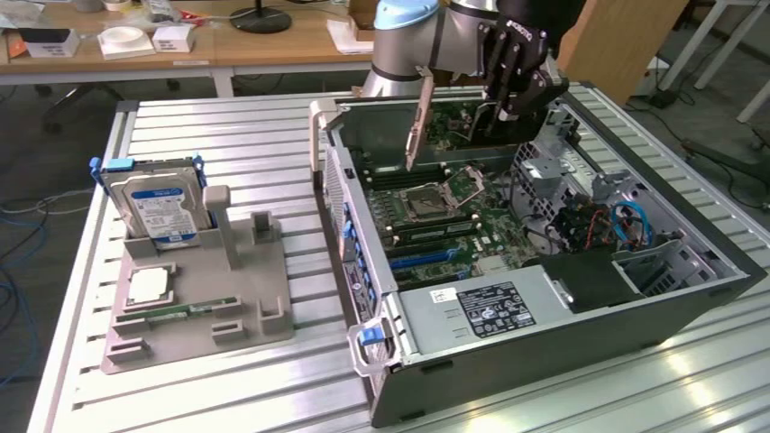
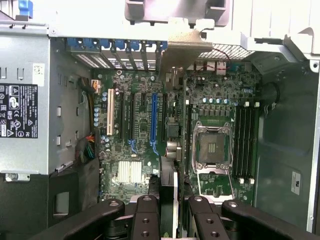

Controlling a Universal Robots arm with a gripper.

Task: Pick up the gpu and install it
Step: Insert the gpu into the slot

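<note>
Gripping the gpu point(image 1: 417, 119) edge-on, my end effector point(image 1: 506, 106) hangs at the upper middle of the exterior frame, over the far end of the open case point(image 1: 542, 361). The card stands upright between my fingers point(image 2: 147, 215), its silver bracket toward the exterior view's left, over the motherboard point(image 1: 445, 221) and its slots point(image 2: 154, 117). At the frame's left, a hard drive point(image 1: 154, 207) stands in a grey holder point(image 1: 193, 325) on the desk point(image 1: 229, 135).
</note>
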